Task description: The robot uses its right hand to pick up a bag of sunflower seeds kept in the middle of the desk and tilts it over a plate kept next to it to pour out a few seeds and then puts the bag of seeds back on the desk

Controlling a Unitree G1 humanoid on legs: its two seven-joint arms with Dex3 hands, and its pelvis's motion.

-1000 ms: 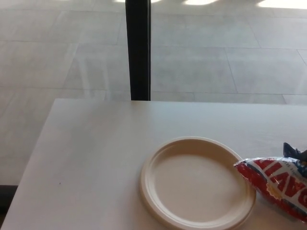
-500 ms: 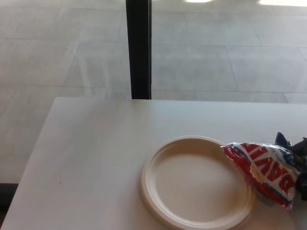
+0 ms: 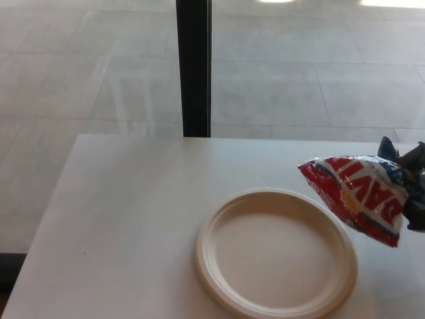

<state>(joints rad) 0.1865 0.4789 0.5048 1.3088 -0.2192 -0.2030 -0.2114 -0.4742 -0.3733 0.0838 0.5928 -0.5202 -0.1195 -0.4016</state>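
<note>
A red, white and blue bag of sunflower seeds hangs in the air above the right rim of a cream plate. My right hand is shut on the bag's right end at the picture's right edge; only its dark fingers show. The bag lies on its side with its left end pointing toward the plate. The plate rests on the white desk and holds nothing that I can see. My left hand does not show.
A black pillar stands behind the desk's far edge, with grey tiled floor beyond. The desk's left edge slants down toward the bottom left corner.
The bag has risen off the desk and moved up and slightly left, from beside the plate's right rim to above it, held by my right hand.
</note>
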